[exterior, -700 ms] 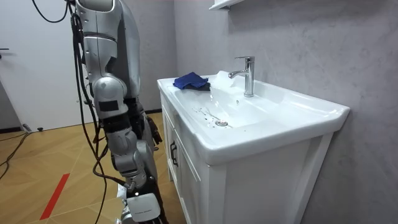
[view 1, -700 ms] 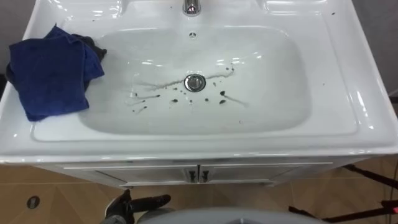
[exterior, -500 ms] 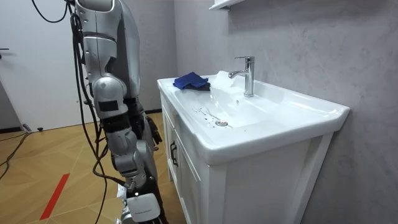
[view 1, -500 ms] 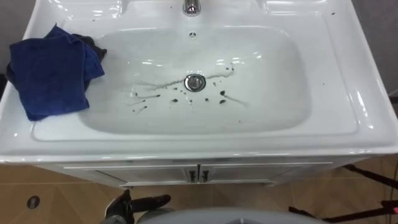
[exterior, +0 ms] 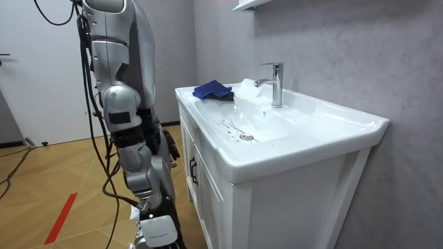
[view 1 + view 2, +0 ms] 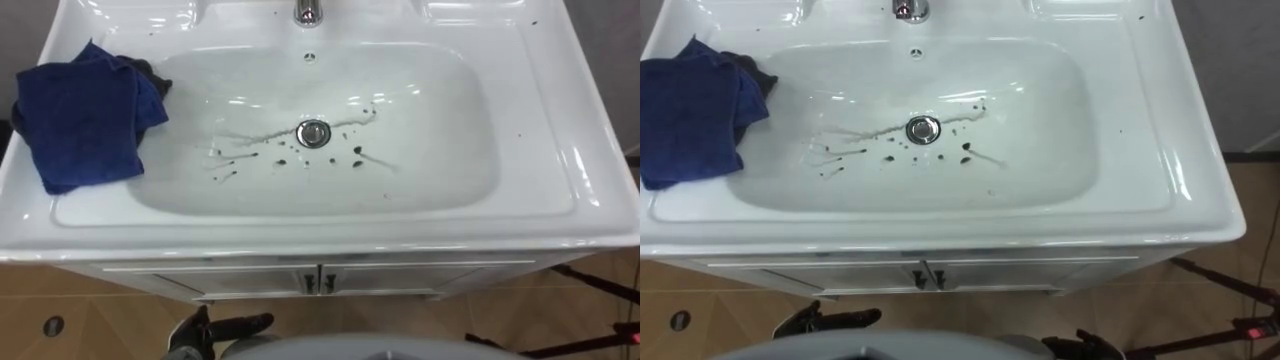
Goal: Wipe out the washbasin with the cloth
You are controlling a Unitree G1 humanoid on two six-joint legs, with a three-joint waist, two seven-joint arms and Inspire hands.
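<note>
Nothing has moved since the earlier frames: cloth, marks and robot all sit as they did, and the views have not shifted.

Cloth (image 6: 85,115): dark blue, bunched, lying on the flat left rim of the basin (image 6: 545,150). Its right edge reaches the lip of the bowl and hangs slightly over it. No hand touches it.

Bowl: white and glossy. Dark streaks and spots (image 6: 290,150) are scattered round the drain (image 6: 313,132), some on each side of it. One thin streak runs left from the drain, and a short one lies just right of it. A few small specks also dot the right rim.

Tap (image 6: 308,11): at the back edge, centred behind the drain.

Cabinet (image 6: 320,275): white doors shut, two small handles side by side under the front lip.

Robot: upright on the wood floor in front of the cabinet, at the room view's left, facing the basin.

Right hand (image 5: 158,227): hangs low on the near arm, below the basin top and beside the cabinet front, apart from everything. I cannot tell how its fingers are set.

Left hand (image 6: 215,330): a dark shape low at the lower left, under the cabinet front. Its fingers cannot be read either.
</note>
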